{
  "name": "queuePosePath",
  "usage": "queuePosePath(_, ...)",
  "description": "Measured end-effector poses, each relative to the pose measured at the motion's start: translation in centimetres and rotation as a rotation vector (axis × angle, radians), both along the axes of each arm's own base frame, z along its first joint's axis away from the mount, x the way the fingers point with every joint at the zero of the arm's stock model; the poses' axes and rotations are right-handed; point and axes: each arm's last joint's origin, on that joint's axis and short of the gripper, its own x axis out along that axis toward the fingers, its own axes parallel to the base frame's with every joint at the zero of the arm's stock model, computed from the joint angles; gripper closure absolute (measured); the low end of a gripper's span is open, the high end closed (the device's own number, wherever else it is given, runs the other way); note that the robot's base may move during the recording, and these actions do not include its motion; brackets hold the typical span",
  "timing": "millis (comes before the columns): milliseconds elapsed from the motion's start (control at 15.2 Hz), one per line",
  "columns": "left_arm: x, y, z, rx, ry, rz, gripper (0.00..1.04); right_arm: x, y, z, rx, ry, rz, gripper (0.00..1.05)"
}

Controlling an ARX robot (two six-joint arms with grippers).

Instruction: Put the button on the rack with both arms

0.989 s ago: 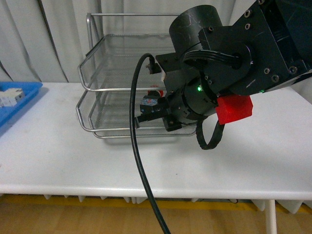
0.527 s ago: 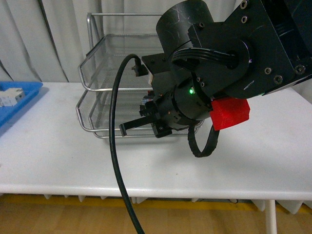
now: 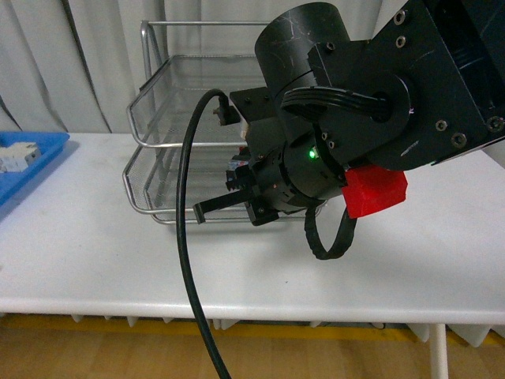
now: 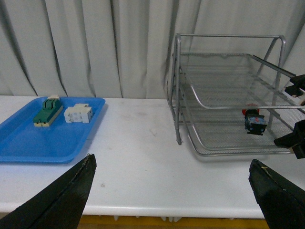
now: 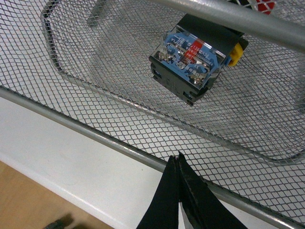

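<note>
- Since a second ago, the right arm [image 3: 371,118] has swung its wrist leftward in the front view: then the button sat at its fingertips, and now the fingers are drawn back off it, with little change over the last half second.
- Table [image 3: 79,245]: white, filling the lower half of the front view.
- Right arm: a bulky black mass across the centre and upper right of the front view, with a red part [image 3: 375,192] at its lower right and a black cable [image 3: 183,237] looping down to the bottom edge.
- Rack [image 4: 224,95]: silver wire mesh, standing on the table at the right of the left wrist view; in the front view it is partly hidden behind the arm.
- Blue tray [image 4: 47,133]: at the left of the left wrist view, well apart from the rack, holding a green block [image 4: 47,111] and a white block [image 4: 78,113].
- Left gripper [image 4: 171,191]: jaws spread wide, its dark fingers in the two lower corners of its own view, holding nothing.
- Right gripper [image 5: 177,191]: its fingers meet at the bottom centre of its own view, pressed together and empty, just outside the rack's front rail.
- Button [image 5: 193,59]: lying on the mesh of a lower tier, touching neither gripper.
</note>
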Motion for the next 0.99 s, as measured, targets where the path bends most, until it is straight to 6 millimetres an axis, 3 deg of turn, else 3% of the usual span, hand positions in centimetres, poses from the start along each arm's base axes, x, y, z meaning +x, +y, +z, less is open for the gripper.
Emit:
queuePosePath(330, 0.0, 0.0, 0.0, 0.000, 0.000, 0.000, 0.07, -1.4, 0.8, 0.9, 0.022, -0.006, 0.048, 1.03)
queuePosePath(593, 0.0, 0.0, 0.0, 0.000, 0.000, 0.000, 0.07, -1.6, 0.8, 0.0, 0.004, 0.044, 0.060, 1.03)
queuePosePath(659, 0.0, 0.0, 0.0, 0.000, 0.000, 0.000, 0.07, -1.5, 0.7, -0.6, -0.003, 0.063, 0.059, 1.03)
queuePosePath(725, 0.0, 0.0, 0.0, 0.000, 0.000, 0.000, 0.07, 0.1, 0.3, -1.5, -0.015, 0.073, 0.027, 1.03)
queuePosePath(989, 0.0, 0.0, 0.0, 0.000, 0.000, 0.000, 0.07, 1.8, 0.3, -1.9, -0.030, 0.074, 0.002, 1.03)
